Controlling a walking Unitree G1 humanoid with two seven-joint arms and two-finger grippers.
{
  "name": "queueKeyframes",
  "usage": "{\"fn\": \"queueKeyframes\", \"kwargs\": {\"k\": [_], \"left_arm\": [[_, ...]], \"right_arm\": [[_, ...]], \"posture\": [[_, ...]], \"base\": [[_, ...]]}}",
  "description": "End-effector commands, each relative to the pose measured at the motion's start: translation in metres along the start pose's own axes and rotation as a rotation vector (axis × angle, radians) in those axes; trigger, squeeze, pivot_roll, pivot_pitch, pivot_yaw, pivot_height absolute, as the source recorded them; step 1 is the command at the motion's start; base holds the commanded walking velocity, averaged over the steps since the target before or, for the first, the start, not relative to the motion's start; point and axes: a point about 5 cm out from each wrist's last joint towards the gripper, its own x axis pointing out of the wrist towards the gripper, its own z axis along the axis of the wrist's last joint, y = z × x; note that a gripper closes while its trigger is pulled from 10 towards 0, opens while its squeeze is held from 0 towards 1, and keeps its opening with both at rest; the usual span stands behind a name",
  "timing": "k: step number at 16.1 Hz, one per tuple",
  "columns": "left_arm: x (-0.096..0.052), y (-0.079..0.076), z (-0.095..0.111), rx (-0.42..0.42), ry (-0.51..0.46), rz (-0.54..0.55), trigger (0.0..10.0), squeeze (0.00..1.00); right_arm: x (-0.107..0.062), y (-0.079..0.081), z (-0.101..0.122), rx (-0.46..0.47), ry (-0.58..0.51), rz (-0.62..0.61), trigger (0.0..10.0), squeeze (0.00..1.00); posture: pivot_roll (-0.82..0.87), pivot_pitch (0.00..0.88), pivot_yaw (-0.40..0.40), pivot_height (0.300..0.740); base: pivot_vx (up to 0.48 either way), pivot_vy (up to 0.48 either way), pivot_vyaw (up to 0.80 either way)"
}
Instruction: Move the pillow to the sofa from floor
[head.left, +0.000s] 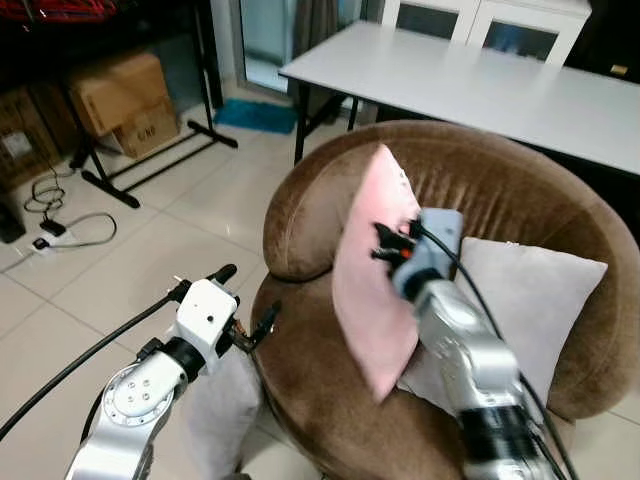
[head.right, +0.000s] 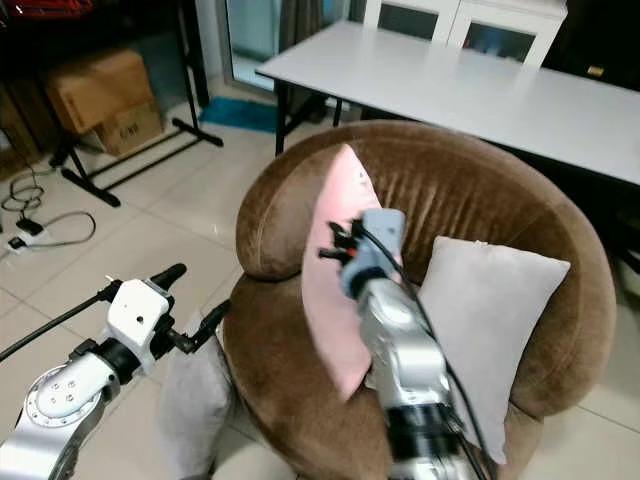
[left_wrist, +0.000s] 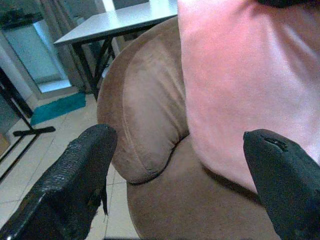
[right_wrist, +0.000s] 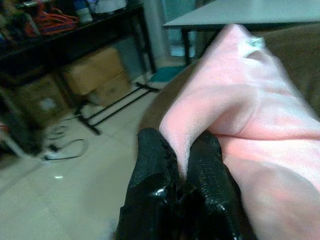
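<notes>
**Pink pillow held over the sofa seat**

While the right pincer (right_wrist: 182, 185) was clamped on a fold of the pink pillow (head.left: 372, 270), the pillow stood on edge on the seat of the brown sofa (head.left: 310, 205), its lower corner down against the cushion and its top near the backrest. The two black fingers (right_wrist: 152, 165) were pressed together with the pink fabric pinched between them. The right arm reached in from the front of the sofa, above the seat.

A grey pillow (head.left: 535, 295) leaned against the sofa's back, just beside the pink one on the robot's right, partly hidden by the arm.

The left pincer (head.left: 245, 300) hung at the sofa's front left edge, near the armrest, its fingers (left_wrist: 75, 180) spread wide apart and holding nothing. Another grey cushion (head.right: 195, 400) lay on the floor below it, against the sofa base.

A white counter (head.left: 480, 80) stood behind the sofa. Cardboard boxes (head.left: 120, 100) and a cable (head.left: 60, 225) lay on the tiled floor to the left.
</notes>
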Motion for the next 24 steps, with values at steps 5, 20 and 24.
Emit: {"fn": "queueKeyframes", "kwargs": {"k": [5,20,24], "left_arm": [[-0.006,-0.009,-0.002,-0.004,0.054,-0.173,10.0,0.0],[-0.007,-0.01,-0.002,0.003,0.066,-0.235,10.0,0.0],[-0.008,-0.014,0.001,-0.042,0.02,-0.156,10.0,0.0]], "right_arm": [[0.037,-0.022,-0.009,0.211,0.064,-0.141,10.0,0.0],[-0.028,-0.164,-0.016,-0.057,0.081,-0.685,10.0,1.0],[-0.062,-0.141,0.021,-0.212,-0.135,-0.555,10.0,1.0]], "posture": [[0.09,0.0,-0.047,0.74],[0.08,0.0,-0.044,0.74],[0.05,0.0,-0.053,0.74]], "base": [[0.0,0.0,0.0],[0.0,0.0,0.0],[0.0,0.0,0.0]]}}
